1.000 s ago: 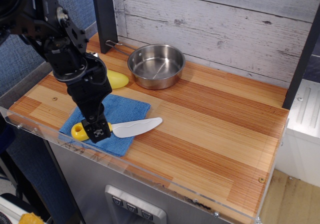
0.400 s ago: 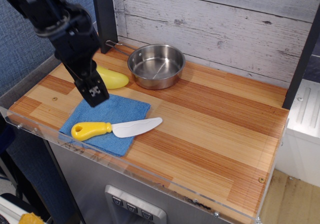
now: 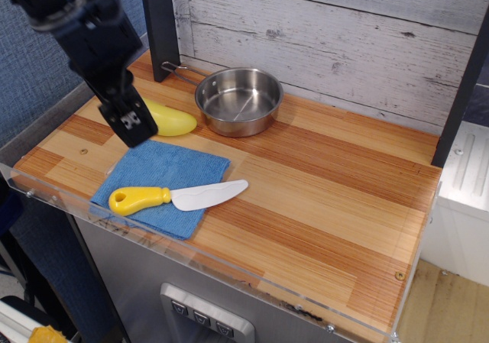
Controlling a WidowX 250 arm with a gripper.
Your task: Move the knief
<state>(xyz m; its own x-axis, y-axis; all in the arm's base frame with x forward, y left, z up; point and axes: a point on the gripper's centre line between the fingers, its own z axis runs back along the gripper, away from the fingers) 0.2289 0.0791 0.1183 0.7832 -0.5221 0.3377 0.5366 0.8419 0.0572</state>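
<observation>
The bench (image 3: 321,198) is a long slab of striped wooden planks in warm orange and pale tones, with a clear plastic strip along its front edge and a whitewashed, weathered plank wall behind it. Taking the blue cloth (image 3: 164,182) as the landmark: it is a soft, nubbly square of towelling lying flat near the bench's front left corner. Above and to the left of the cloth hangs the black robot arm, its jointed, matte links slanting down from the upper left; the gripper (image 3: 130,123) at its tip is in the air just past the cloth's far left edge, holding nothing, and whether its jaws are parted or closed cannot be told from this angle. Beyond the cloth, toward the wall, sits a round stainless steel pan (image 3: 239,101), shallow, shiny and straight-sided. The knief (image 3: 177,199) lies across the cloth's near half: its rounded, glossy yellow handle rests on the fabric, while its smooth, blunt white blade reaches off the cloth's right edge onto the wood. Just behind the cloth, partly hidden by the gripper, lies a smooth, curved, all-yellow banana-shaped toy (image 3: 174,120).
</observation>
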